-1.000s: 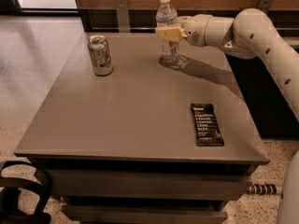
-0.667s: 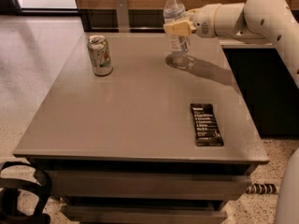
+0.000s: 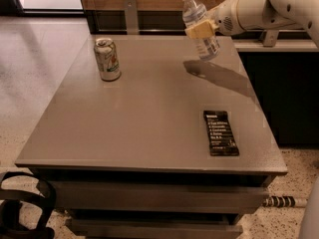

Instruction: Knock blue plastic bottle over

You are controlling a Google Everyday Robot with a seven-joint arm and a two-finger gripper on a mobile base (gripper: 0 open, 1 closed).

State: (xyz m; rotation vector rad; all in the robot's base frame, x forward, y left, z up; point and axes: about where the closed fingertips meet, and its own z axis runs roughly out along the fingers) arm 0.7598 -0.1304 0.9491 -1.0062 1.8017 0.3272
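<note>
The bottle (image 3: pixel 208 46) is clear, smooth plastic, clamped above the table's far right by the gripper (image 3: pixel 203 29), which has matt cream pads (image 3: pixel 195 32) on a glossy white plastic arm (image 3: pixel 279 4). The table (image 3: pixel 149 113) top looks matt grey. The can (image 3: pixel 107 59) is shiny metal.

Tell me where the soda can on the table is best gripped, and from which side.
Grip the soda can around its mid-body, coming from the side facing the arm: it stands upright, a plain cylinder, apart from other things. The gripper is above the far right of the table, shut on the tilted blue plastic bottle, held off the surface.
</note>
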